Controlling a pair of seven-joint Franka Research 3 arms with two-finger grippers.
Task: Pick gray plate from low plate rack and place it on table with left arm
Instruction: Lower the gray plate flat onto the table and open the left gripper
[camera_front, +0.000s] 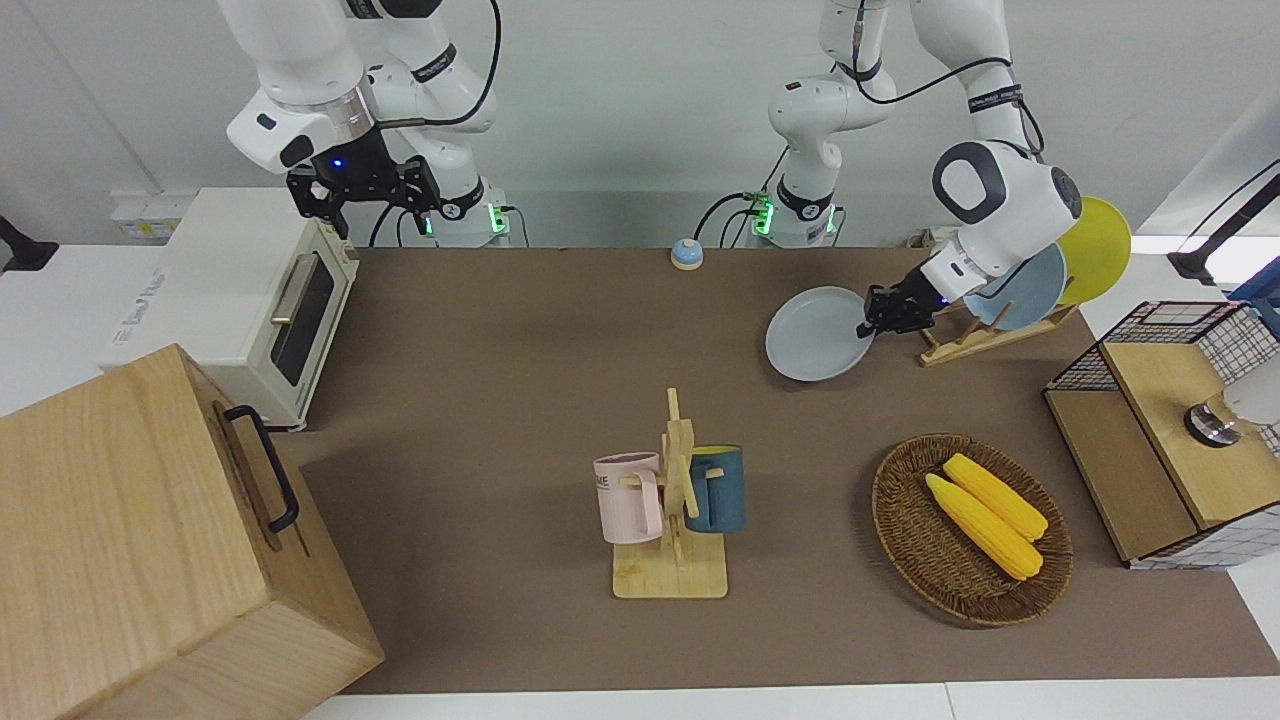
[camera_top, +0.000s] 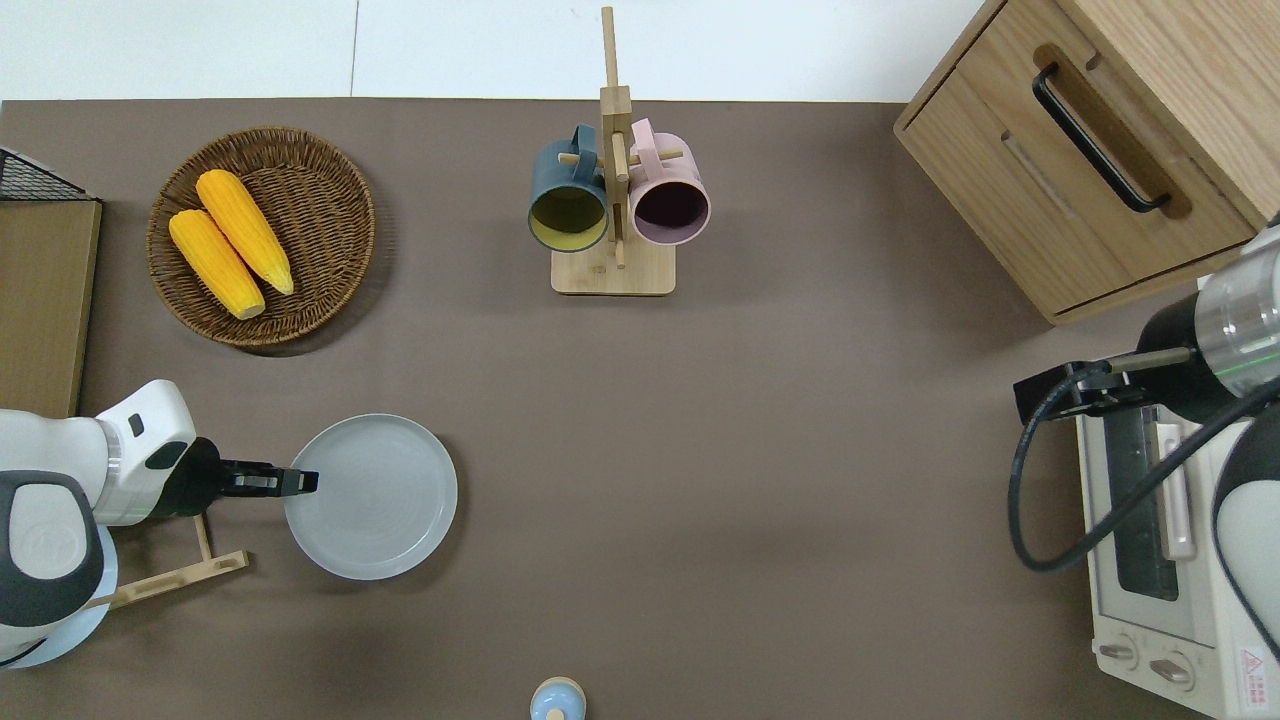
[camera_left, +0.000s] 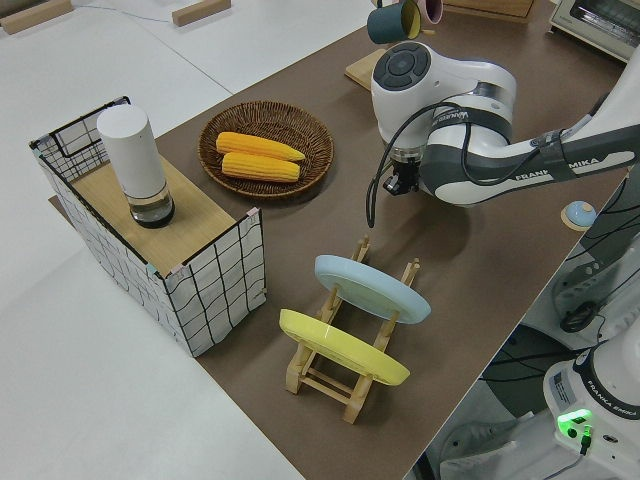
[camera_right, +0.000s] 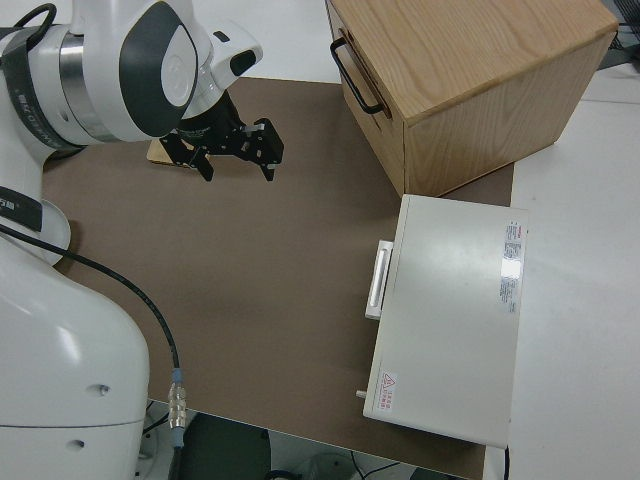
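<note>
Now, from the front, the left gripper (camera_front: 868, 325) pinches the gray plate (camera_front: 815, 334) by its rim, low above the table (camera_front: 500, 380) beside the low plate rack (camera_front: 975, 338). Overhead, the plate lies flat, stretching from the fingers toward the right arm's end. The right gripper (camera_right: 232, 148) is parked, jaws spread.
</note>
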